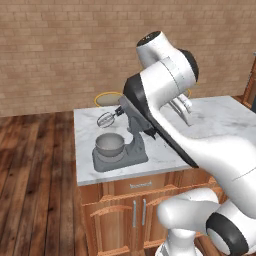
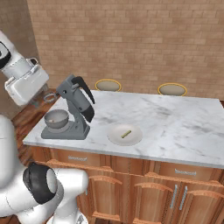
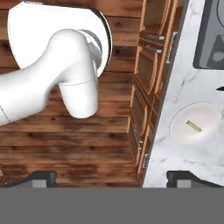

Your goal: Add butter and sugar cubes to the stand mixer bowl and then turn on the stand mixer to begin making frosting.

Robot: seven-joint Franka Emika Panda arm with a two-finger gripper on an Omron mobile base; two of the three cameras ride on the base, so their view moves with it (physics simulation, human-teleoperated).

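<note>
The stand mixer (image 2: 75,107) stands at the counter's left end with its head tilted back and its whisk (image 1: 105,119) raised. The stand mixer bowl (image 2: 57,118) sits on the mixer's base; a small pale speck lies inside it, too small to tell whether it is sugar cubes. The butter (image 2: 126,133) lies on a white plate (image 2: 114,136) right of the mixer, and both butter (image 3: 194,126) and plate (image 3: 181,131) show in the hand view. My gripper (image 3: 113,178) is open and holds nothing. It hangs high over the counter's front edge, apart from the plate.
The marble counter (image 2: 175,127) tops wooden cabinets (image 2: 153,183) with handles. Two round stools (image 2: 108,84) (image 2: 172,89) stand behind it by the brick wall. Wood floor (image 1: 35,175) lies left of the counter. My own arm (image 1: 165,95) covers much of the left base view.
</note>
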